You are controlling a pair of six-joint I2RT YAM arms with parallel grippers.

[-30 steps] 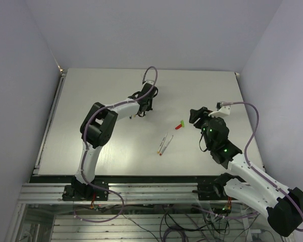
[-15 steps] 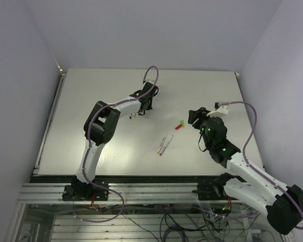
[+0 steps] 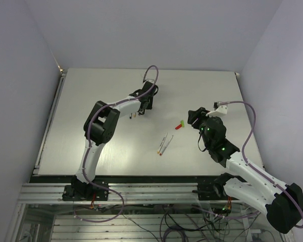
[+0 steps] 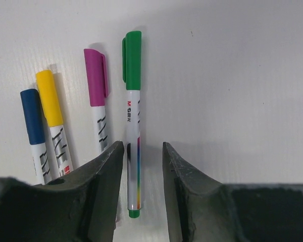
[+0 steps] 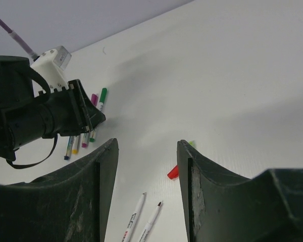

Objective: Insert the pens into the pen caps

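Four capped pens lie side by side on the white table: blue (image 4: 32,116), yellow (image 4: 49,98), magenta (image 4: 96,80) and green (image 4: 133,121). My left gripper (image 4: 143,151) is open astride the green pen's rear end, and the pen rests on the table close to the left finger. Two uncapped pens (image 5: 134,217) lie together at mid-table (image 3: 164,143). A red pen cap (image 5: 173,173) and a light green pen cap (image 5: 192,144) sit just right of them. My right gripper (image 5: 147,146) hovers open above these and holds nothing.
The left arm's wrist (image 5: 45,116) shows in the right wrist view, over the capped pens (image 3: 133,115). In the top view the left gripper (image 3: 144,109) is at the table's back centre and the right gripper (image 3: 193,117) is beside the caps (image 3: 180,125).
My left gripper's jaws have gone from shut to open, and the green capped pen lies free between them. The right gripper has crept slightly left.
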